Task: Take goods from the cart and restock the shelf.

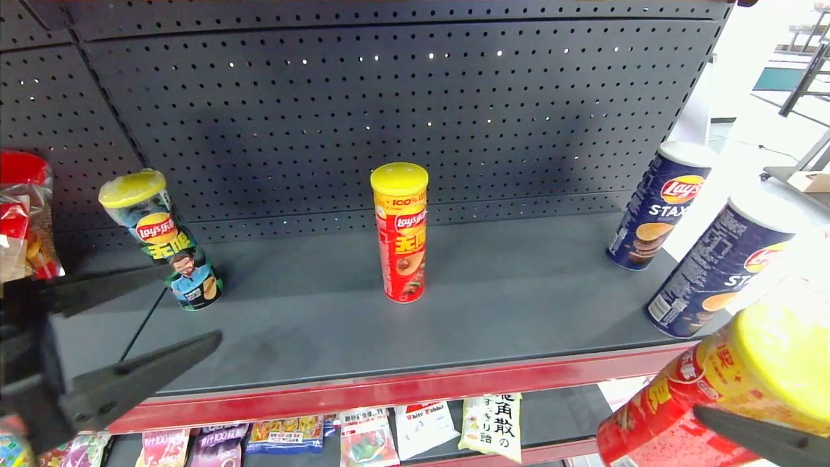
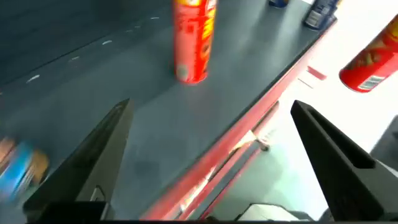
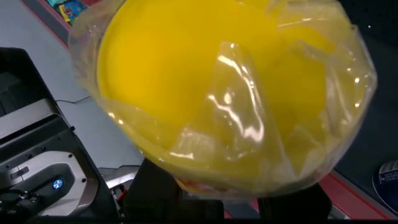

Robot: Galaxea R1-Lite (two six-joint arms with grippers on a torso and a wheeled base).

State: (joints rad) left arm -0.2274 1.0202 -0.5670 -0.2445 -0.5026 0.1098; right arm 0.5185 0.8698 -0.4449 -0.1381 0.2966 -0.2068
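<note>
Off the right front corner of the shelf (image 1: 519, 305): right gripper (image 3: 217, 202) clamped on red can (image 1: 707, 395), long axis tilted, lid uppermost; bare board lies ahead and leftward. Left gripper (image 2: 211, 106) spread, empty, well apart.

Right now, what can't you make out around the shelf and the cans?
Held red can: base cut off by the head view's bottom edge; in the right wrist view its lid hides the body.
Green can: blurred and cut by the left wrist view's edge.
Lower packets: partly hidden by the red shelf lip, head view.
</note>
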